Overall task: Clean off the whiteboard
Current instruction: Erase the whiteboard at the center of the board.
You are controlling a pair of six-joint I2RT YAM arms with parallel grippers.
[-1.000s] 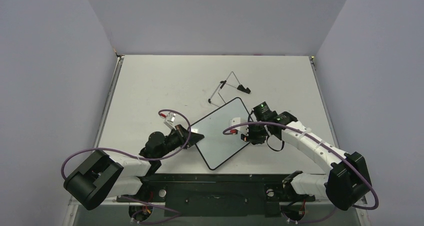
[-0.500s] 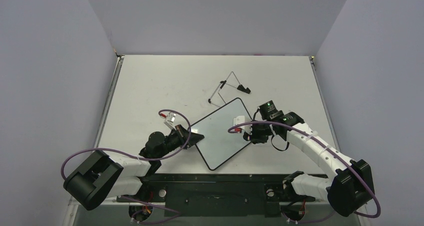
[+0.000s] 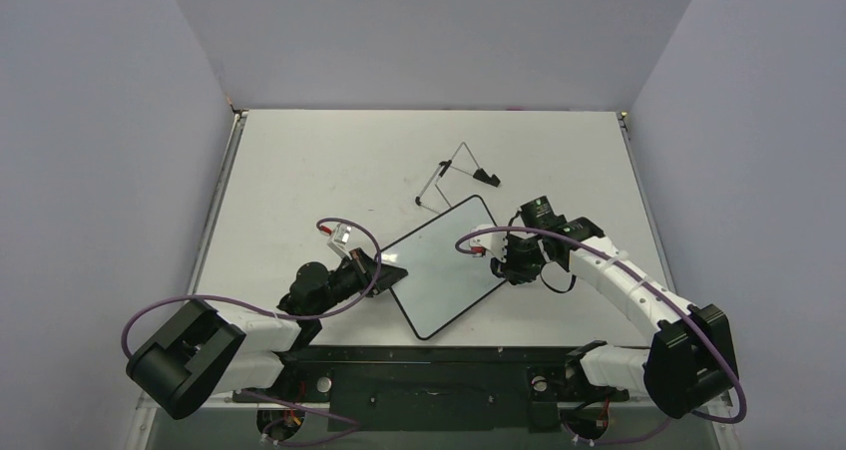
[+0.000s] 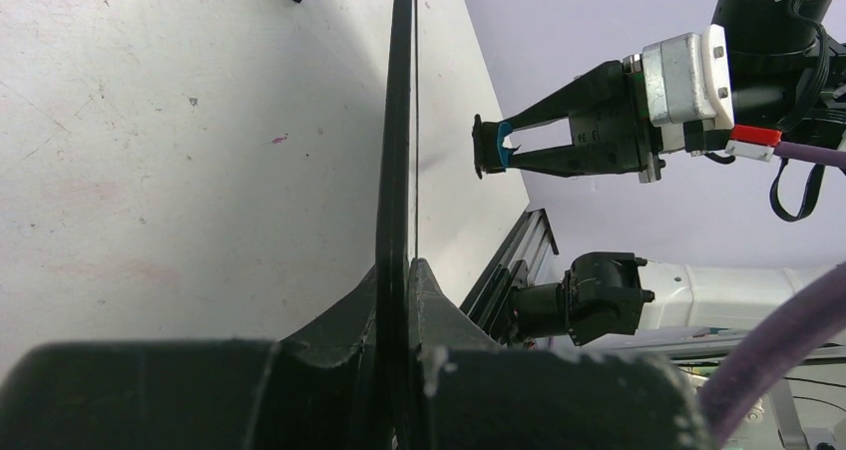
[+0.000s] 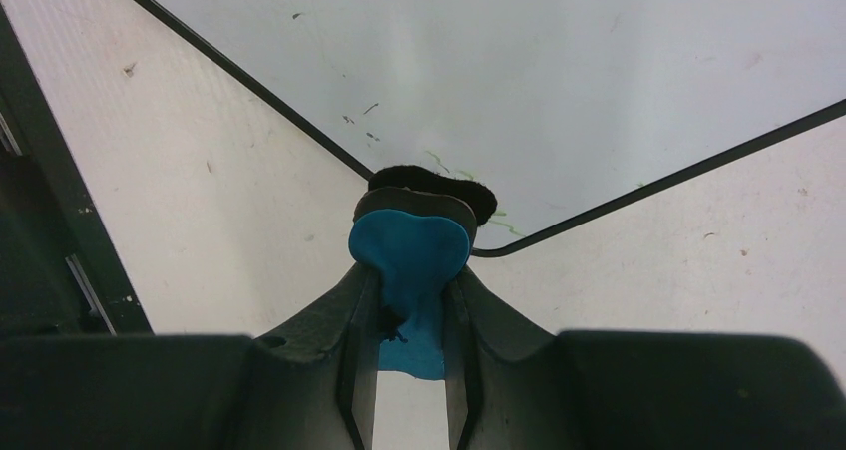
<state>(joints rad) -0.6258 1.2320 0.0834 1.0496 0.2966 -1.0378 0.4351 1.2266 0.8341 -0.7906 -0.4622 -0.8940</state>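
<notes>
Near the middle of the table, the whiteboard looks thin, light, stiff and slick. The left gripper clamps its framed edge, a sensible hold, while the right gripper pinches the eraser near its corner.

White table, pale lilac walls on three sides, even light

Bright, even, diffuse light; faint shadows on the worktop. Soft glare on the whiteboard. Wrist views: near fingers dark and out of focus.
</notes>
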